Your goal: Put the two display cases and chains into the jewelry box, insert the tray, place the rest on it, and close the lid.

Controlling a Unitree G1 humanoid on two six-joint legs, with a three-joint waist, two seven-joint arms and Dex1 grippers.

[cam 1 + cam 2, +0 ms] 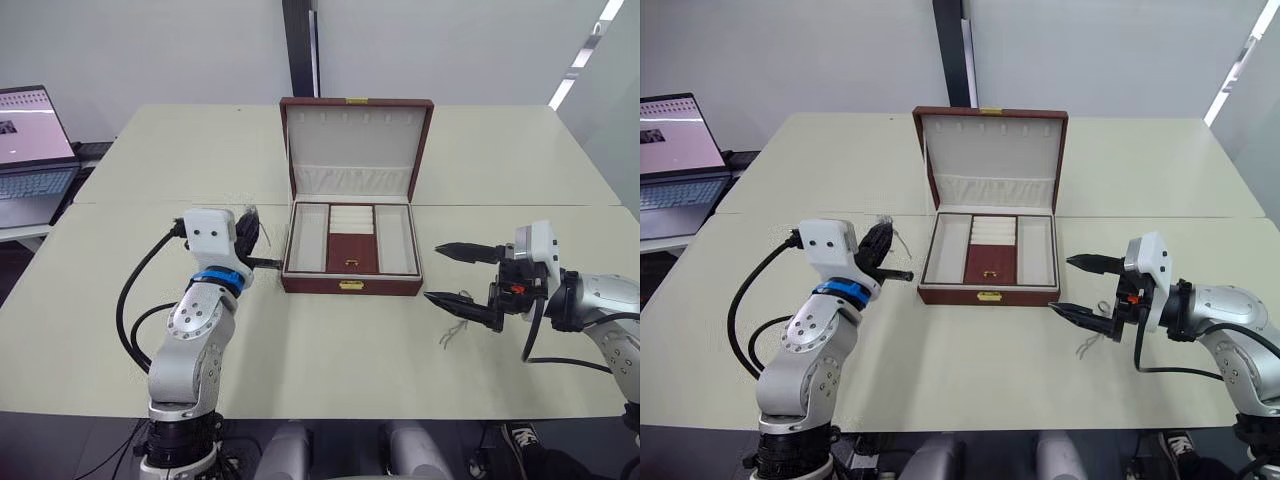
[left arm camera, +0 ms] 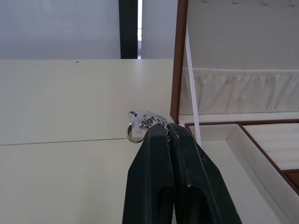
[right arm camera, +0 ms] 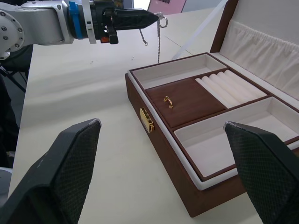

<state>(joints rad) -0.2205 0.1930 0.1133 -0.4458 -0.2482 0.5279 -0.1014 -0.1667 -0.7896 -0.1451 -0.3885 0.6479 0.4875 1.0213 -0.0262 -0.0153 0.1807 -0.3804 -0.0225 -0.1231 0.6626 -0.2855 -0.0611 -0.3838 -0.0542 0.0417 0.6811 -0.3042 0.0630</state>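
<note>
The jewelry box (image 1: 318, 286) stands open at the table's middle, its lid (image 1: 355, 140) upright behind it. The tray (image 1: 352, 248) sits inside it, with its side compartments empty. Left of the box, my left gripper (image 2: 161, 128) is shut on a silvery chain (image 3: 159, 42), which dangles from its tips above the table. My right gripper (image 1: 432, 272) hangs open to the right of the box, its fingers pointing at it. Another thin chain (image 1: 1090, 345) lies on the table just under that gripper. The two display cases are out of view.
An open laptop (image 1: 30, 150) sits on a side desk at the far left. A seam (image 1: 150, 203) crosses the table behind the box's front half. Black cables (image 1: 135, 300) loop beside my left arm.
</note>
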